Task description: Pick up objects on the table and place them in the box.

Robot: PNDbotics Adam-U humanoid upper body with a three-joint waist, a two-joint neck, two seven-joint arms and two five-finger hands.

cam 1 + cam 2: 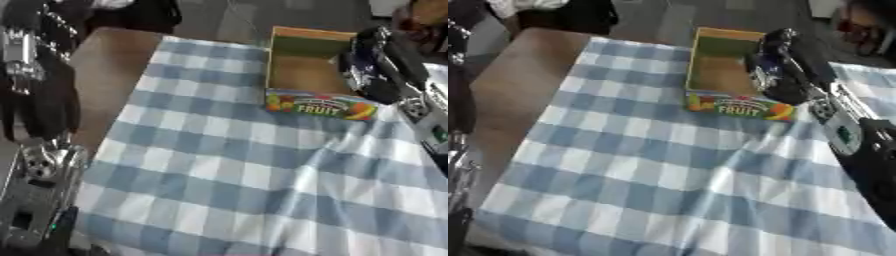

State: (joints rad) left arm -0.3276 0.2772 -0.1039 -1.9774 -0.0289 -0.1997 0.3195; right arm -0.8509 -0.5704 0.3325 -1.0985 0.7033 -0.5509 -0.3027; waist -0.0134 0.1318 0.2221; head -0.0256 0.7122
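Your right hand (372,65) over box (306,75) right wall | checked cloth (254,170) covers worktop (105,85) | left hand (35,100) hangs at left edge

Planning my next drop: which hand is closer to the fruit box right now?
Right. The right hand is at the fruit box's right wall, over its rim, holding something dark. The left hand hangs far off at the table's left edge, well clear of the box.

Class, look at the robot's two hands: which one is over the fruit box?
The right hand. It reaches over the right wall of the fruit box, while the left hand hangs at the table's left side, away from it.
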